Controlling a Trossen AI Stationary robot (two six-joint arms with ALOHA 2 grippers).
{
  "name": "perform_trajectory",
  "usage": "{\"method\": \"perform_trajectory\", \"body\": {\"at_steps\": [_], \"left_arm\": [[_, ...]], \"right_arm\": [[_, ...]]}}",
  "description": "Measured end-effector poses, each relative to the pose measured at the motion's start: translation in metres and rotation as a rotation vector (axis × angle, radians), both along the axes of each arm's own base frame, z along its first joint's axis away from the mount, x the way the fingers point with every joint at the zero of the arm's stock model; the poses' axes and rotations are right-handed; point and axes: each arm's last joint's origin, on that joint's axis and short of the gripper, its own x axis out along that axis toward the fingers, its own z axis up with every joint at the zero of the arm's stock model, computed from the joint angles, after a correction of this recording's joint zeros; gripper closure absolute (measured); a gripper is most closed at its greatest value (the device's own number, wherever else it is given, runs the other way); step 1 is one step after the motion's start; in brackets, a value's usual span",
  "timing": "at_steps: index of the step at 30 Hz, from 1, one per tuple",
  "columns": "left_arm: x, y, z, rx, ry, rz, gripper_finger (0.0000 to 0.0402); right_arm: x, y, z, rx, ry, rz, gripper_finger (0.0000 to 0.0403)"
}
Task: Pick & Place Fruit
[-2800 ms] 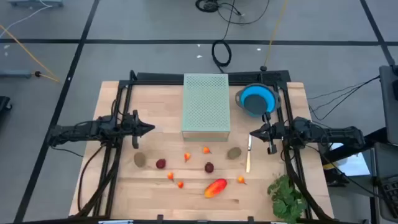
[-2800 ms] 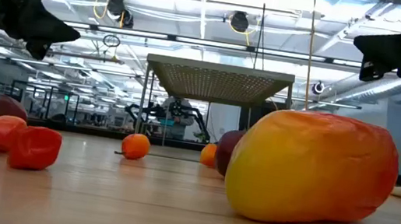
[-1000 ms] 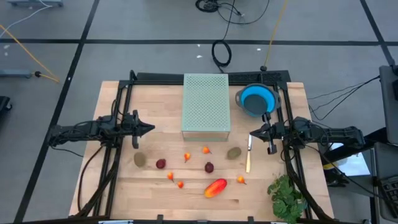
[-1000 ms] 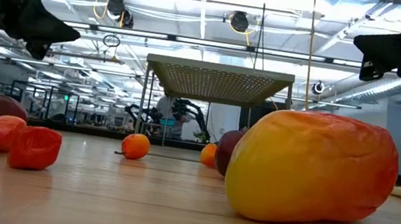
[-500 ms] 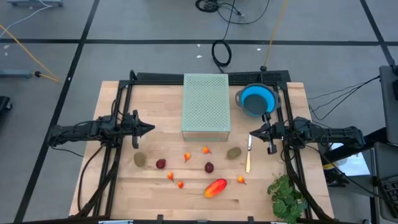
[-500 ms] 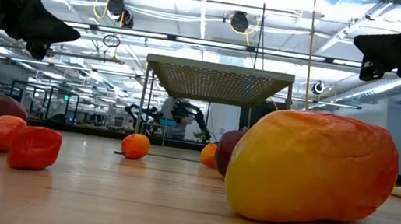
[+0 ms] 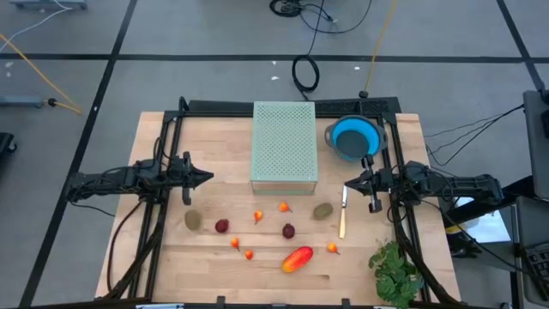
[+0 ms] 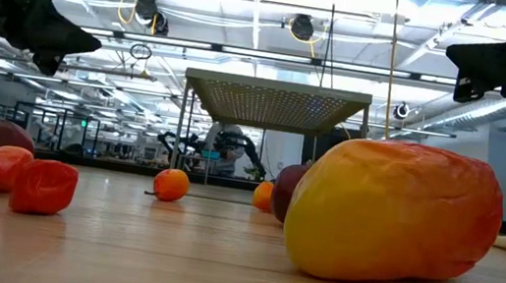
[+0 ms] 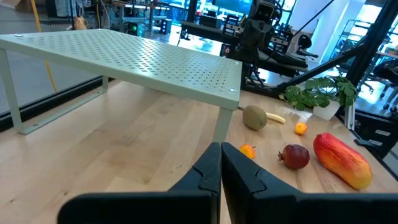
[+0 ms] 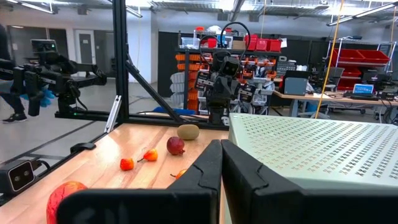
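1. The surface (image 7: 214, 266) is light wood, and fills the lower middle of the high view.
2. Around it is a grey floor (image 7: 206, 77) with dark lines and loose cables.
3. A pale green rack with holes (image 7: 285, 144) stands at the top middle of the surface. A blue bowl (image 7: 352, 137) sits just right of it.
4. The fruit lies below the rack. The mango (image 7: 297, 258) is lowest. One kiwi (image 7: 194, 221) is at the left, one kiwi (image 7: 322, 210) at the right. Two dark-red balls (image 7: 222, 226) (image 7: 289, 230) and tiny orange ones lie between.
5. A knife (image 7: 343, 213) lies right of the fruit. A leafy bunch (image 7: 395, 273) is at the lower right.
6. The left gripper (image 7: 206, 177) hangs at the left, jaws together, holding nothing.
7. The right gripper (image 7: 348, 184) hangs at the right, jaws together, holding nothing.
8. The low view shows a big room with ceiling lights (image 8: 299, 24).
9. I can read no writing.
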Motion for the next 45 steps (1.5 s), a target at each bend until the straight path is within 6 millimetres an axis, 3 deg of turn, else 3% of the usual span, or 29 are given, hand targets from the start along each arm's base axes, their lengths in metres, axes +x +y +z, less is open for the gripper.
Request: {"method": "perform_trajectory", "body": {"at_steps": [9, 17, 26, 32, 45], "left_arm": [[0.000, 0.000, 0.001, 0.006, -0.011, 0.005, 0.0392], [0.000, 0.000, 0.001, -0.005, -0.013, 0.007, 0.0392], [0.000, 0.000, 0.001, 0.003, -0.013, 0.007, 0.0392], [0.000, 0.000, 0.001, 0.002, -0.013, 0.008, 0.0392], [0.000, 0.000, 0.001, 0.001, -0.014, 0.008, 0.0392]], "right_arm": [[-0.001, 0.000, 0.004, 0.016, -0.037, 0.002, 0.0399], [-0.001, -0.004, 0.009, 0.284, -0.083, -0.097, 0.0402], [-0.003, -0.004, 0.015, 0.274, -0.150, -0.101, 0.0399], [-0.003, -0.004, 0.016, 0.080, -0.163, -0.114, 0.0402], [-0.003, -0.004, 0.016, 0.083, -0.163, -0.122, 0.0402]]}}
